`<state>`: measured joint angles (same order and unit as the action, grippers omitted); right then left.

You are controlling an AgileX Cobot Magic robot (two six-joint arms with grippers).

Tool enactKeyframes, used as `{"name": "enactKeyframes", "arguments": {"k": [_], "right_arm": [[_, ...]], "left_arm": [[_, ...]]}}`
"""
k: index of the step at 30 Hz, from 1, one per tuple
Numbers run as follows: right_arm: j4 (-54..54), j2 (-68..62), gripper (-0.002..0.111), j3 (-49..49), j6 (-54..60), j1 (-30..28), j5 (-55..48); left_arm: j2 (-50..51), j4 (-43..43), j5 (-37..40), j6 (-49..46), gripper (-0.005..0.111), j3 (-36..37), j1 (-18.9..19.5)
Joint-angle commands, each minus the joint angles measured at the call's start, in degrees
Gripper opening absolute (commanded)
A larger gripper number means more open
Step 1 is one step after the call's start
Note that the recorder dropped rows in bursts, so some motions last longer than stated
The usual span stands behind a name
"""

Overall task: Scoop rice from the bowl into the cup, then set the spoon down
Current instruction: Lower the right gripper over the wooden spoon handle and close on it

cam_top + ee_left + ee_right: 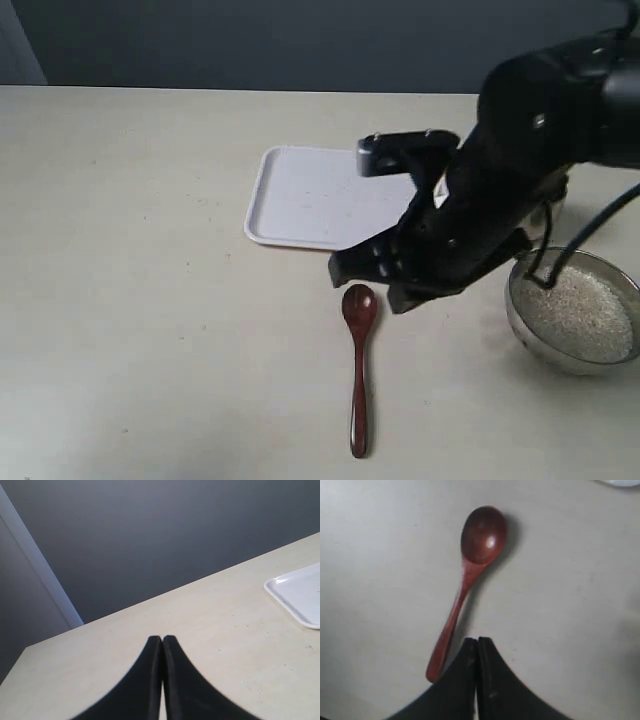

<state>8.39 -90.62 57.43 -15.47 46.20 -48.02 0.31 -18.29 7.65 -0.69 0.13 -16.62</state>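
Note:
The reddish-brown wooden spoon [359, 370] [462, 587] lies flat on the table, its oval bowl towards the tray and its handle towards the front edge. My right gripper [372, 272] [477, 640] hovers over it, shut and empty, fingertips close to the handle's end in the right wrist view. The wide steel bowl [528, 335] stands at the right, holding white rice [582, 312]. The cup is hidden behind the right arm. In the left wrist view my left gripper [162, 639] is shut on nothing above bare table; it is outside the exterior view.
A white rectangular tray [310, 200] [300, 597] lies behind the spoon, partly covered by the right arm. A black cable of that arm hangs over the bowl's rim. A dark wall stands behind the table's far edge.

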Motion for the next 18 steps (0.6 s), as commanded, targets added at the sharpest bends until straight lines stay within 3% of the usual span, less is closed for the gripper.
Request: {"name": "enactKeyframes", "arguments": {"k": [1,5,7,13,18], "right_arm": [[6.7,-4.7,0.008,0.0,4.7,1.4,2.4],[14.0,-5.6,0.039,0.0,10.3,1.4,3.8],[14.3,-5.6,0.048,0.0,9.8,1.4,4.5],[12.5,-6.3,0.035,0.0,2.2,1.8,4.9],[13.5,-9.8,0.044,0.0,1.9,1.8,4.0]], "left_arm": [[-0.3,0.2,-0.6,0.2,0.0,-0.1,0.0],[-0.3,0.2,-0.6,0.2,0.0,-0.1,0.0],[-0.3,0.2,-0.6,0.2,0.0,-0.1,0.0],[-0.3,0.2,-0.6,0.2,0.0,-0.1,0.0],[-0.3,0.2,-0.6,0.2,0.0,-0.1,0.0]]}}
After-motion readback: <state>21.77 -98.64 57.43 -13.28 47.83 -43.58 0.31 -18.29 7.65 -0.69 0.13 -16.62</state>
